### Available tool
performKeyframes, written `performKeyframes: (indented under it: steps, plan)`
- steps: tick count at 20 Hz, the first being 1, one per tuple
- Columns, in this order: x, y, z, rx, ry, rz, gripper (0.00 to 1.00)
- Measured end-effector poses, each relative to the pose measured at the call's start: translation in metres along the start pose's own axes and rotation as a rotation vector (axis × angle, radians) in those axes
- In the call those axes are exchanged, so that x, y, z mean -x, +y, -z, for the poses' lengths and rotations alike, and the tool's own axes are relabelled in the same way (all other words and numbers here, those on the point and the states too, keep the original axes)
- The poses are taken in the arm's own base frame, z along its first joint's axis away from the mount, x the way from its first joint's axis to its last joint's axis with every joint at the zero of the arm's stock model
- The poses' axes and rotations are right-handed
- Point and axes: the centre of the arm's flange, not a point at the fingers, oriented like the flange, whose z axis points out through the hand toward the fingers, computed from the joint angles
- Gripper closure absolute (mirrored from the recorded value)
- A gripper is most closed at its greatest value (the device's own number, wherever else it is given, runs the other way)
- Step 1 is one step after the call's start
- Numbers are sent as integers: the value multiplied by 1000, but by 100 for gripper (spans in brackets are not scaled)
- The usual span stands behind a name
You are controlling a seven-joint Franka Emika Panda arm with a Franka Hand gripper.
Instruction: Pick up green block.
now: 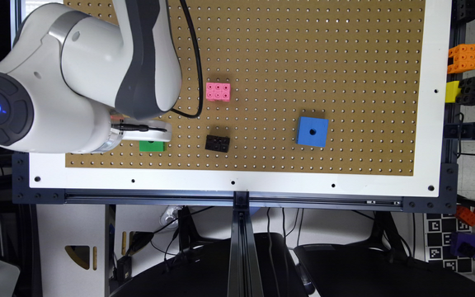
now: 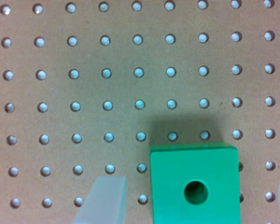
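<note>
Translucent fingers (image 2: 105, 200), spread and released, flank the green block (image 2: 193, 184), seemingly a light, rigid cube with a round hole, best gripped across its flat opposite sides.

The green block (image 1: 152, 146) (image 2: 193, 184) is a bright green cube with a round dark hole in the middle of its top face. It sits flat and upright on the brown pegboard, near the board's front edge toward the exterior view's left, partly hidden under the arm there
</note>
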Motion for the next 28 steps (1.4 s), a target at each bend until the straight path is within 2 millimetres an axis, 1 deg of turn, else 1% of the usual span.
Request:
performKeyframes:
  steps: [11,13,16,18,20,24,28]
  plan:
    - [0,2,-1,3,-4,-2,0]
    - [2,3,-9,7,-14,-1,0]
    - [4,3,-40,9,-23,0,0]
    - [4,2,-52,6,-21,1,0]
    - [5,0,-54,5,-21,3,0]
    - [5,-3,-53,1,-18,6,0]
    - [0,-12,-51,-9,-6,14,0]
